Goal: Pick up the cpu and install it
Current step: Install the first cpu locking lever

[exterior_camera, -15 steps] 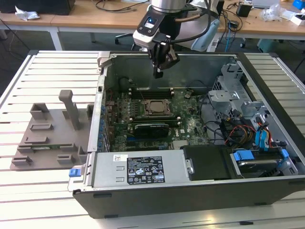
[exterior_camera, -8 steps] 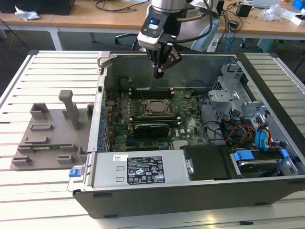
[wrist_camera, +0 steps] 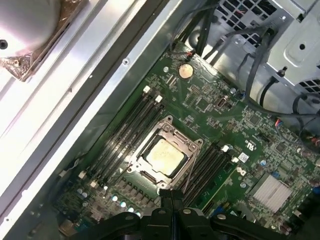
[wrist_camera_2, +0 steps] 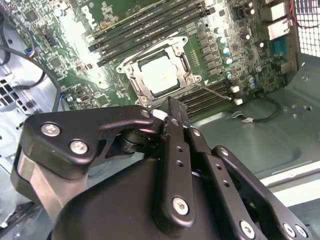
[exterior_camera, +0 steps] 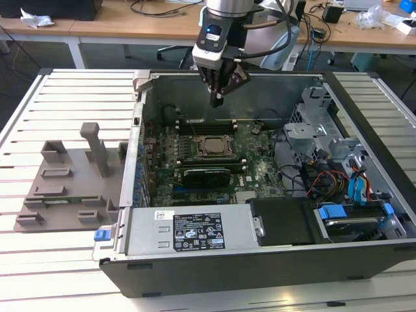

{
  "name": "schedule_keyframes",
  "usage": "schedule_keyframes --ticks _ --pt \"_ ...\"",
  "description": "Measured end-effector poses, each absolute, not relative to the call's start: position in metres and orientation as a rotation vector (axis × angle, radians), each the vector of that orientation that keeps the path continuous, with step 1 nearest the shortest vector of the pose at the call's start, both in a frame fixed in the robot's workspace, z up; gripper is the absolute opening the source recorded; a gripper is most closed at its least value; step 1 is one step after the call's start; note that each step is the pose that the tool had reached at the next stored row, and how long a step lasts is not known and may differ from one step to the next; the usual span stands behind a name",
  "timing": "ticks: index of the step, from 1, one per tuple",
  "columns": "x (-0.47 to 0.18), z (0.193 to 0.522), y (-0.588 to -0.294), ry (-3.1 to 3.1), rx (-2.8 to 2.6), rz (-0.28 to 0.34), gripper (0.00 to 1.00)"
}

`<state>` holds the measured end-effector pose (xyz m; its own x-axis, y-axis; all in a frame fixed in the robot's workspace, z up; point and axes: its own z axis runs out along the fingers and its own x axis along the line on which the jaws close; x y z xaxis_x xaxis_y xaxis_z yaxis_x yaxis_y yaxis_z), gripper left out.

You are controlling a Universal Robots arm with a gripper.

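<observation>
The cpu (exterior_camera: 213, 146) lies flat inside the dark socket frame (exterior_camera: 198, 151) on the green motherboard (exterior_camera: 257, 166), within the open computer case. Both wrist views show its pale metal top (wrist_camera_2: 159, 75) (wrist_camera: 162, 156) ringed by the metal bracket. My gripper (exterior_camera: 216, 101) hangs above the back of the case, well above the board and a little behind the socket. Its black fingers (wrist_camera: 172, 200) are pressed together, shut with nothing between them. In the second wrist view the fingertips (wrist_camera_2: 170, 107) point just short of the socket.
A grey fixture plate (exterior_camera: 65, 188) with raised blocks lies outside the case on the exterior view's left. A long black card (exterior_camera: 207, 174) stands in front of the socket. Memory slots (wrist_camera: 127, 135) flank it. Drive cage and cables (exterior_camera: 331, 162) fill the right; the power supply (exterior_camera: 188, 231) sits in front.
</observation>
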<state>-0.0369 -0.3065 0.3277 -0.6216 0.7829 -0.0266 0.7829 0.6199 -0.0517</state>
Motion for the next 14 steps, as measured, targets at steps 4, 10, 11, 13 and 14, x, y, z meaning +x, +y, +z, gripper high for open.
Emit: schedule_keyframes --ticks 4,10,11,13,14 --pt "-0.0369 0.3277 -0.3065 2.871 1.264 -0.091 0.11" --pt "-0.0369 0.3276 -0.3065 2.909 1.169 -0.091 0.11" --pt "-0.0369 0.3276 -0.3065 2.917 1.148 -0.091 0.11" --pt "-0.0369 0.3276 -0.3065 2.926 1.123 -0.091 0.11" --pt "-0.0369 0.3276 -0.3065 2.932 1.105 -0.090 0.11"
